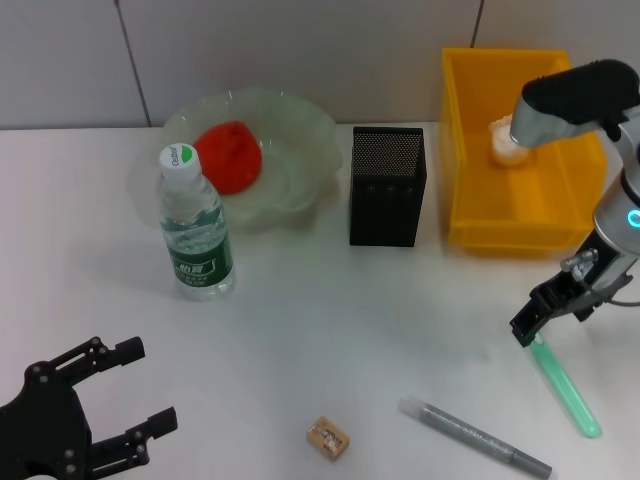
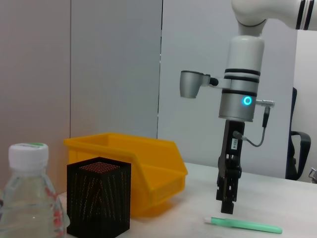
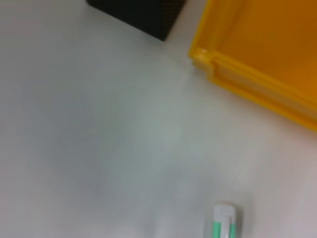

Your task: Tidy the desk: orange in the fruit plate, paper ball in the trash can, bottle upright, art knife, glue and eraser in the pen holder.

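Right gripper (image 1: 528,330) hangs just above the far end of the green knife (image 1: 566,387) on the desk (image 1: 300,330), jaws open and empty; left gripper (image 1: 130,400) sits low at the near left, jaws open. Orange (image 1: 229,155) in the plate (image 1: 300,130), paper ball (image 1: 503,141) in the bin (image 1: 470,150), bottle (image 1: 194,222) upright. Eraser (image 1: 328,438) and grey glue (image 1: 474,436) lie on the desk, pen holder (image 1: 388,186) between plate and bin.

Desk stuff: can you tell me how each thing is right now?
orange: in the fruit plate
paper ball: in the trash can
bottle: upright, capped
eraser: lying on the desk
grey pen: lying flat
green stick: lying flat
left hand: open
right hand: above the green stick's end
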Robot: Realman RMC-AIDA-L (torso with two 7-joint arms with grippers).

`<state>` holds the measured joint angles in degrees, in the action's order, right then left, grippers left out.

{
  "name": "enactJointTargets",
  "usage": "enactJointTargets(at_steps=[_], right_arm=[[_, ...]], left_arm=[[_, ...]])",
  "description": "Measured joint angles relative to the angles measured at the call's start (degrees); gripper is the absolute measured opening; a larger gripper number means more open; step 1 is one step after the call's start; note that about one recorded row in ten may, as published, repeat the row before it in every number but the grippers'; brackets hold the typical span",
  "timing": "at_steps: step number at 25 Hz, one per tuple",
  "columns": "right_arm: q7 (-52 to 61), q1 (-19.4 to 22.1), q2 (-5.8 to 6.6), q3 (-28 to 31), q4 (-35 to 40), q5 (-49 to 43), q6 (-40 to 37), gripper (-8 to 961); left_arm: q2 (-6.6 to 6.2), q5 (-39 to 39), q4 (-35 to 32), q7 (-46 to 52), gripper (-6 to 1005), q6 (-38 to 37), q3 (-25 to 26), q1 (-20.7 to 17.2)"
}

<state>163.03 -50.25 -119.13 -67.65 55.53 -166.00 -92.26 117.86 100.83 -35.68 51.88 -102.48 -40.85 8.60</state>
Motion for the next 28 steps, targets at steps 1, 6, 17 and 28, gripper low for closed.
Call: enactJointTargets(at_steps=[1,6,17,28], right_arm=[[0.06,0.04,-0.03,0.00,-0.84,-0.02,0.73,838],[0.27,0.09,-0.19,-0.07,-4.71,-0.17,4.75,838],[0.27,-0.51,-0.31,-0.20,-7.91,0.04,7.10,760],[0.55,-0.44,-0.32,-0.21,-8.43,0.06,8.41,481]], left_arm=[[0.04,0.16,0.00,-0.01,801,0.12,0.08,0.07],[0.14,0.35,0.00,-0.03,800,0.31,0.13,0.46],[0.18,0.35,0.00,0.42,799,1.30,0.15,0.45],[0.26,0.32,0.84,0.26,799,1.92,0.14,0.78]])
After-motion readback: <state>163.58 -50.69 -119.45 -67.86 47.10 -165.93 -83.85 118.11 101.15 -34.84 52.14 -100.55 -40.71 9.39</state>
